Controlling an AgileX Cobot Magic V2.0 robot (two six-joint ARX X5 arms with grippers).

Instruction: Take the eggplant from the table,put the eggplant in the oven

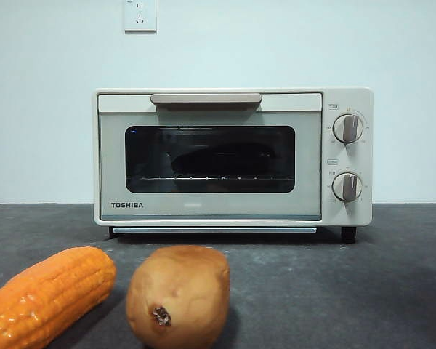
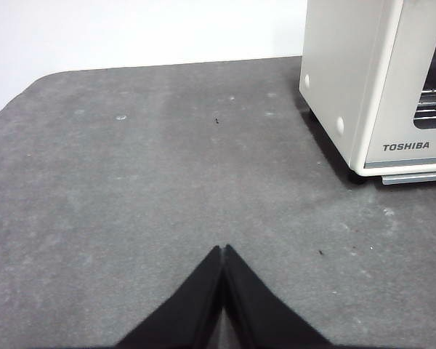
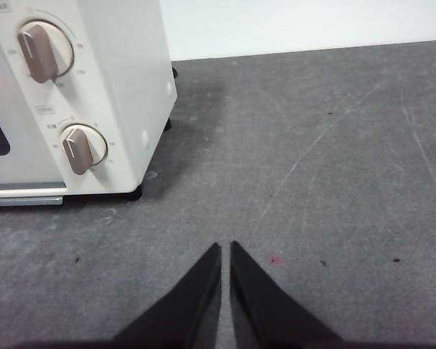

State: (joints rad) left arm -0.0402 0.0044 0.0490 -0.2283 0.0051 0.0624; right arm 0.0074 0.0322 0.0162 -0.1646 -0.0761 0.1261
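Note:
The cream-white TOSHIBA oven (image 1: 232, 156) stands at the back of the dark grey table (image 1: 363, 291) with its door closed. Behind the dark glass, a long dark rounded shape (image 1: 221, 157) lies dimly on the wire rack; it looks like the eggplant, but the glass blurs it. No eggplant shows on the table. My left gripper (image 2: 224, 249) is shut and holds nothing, low over bare table to the left of the oven (image 2: 363, 80). My right gripper (image 3: 225, 246) is also shut on nothing, over the table to the right of the oven's knob side (image 3: 80, 94).
An orange corn cob (image 1: 47, 294) and a brown pear (image 1: 179, 294) lie close to the camera at the front left. Neither arm shows in the front view. A wall socket (image 1: 140, 14) sits on the white wall behind.

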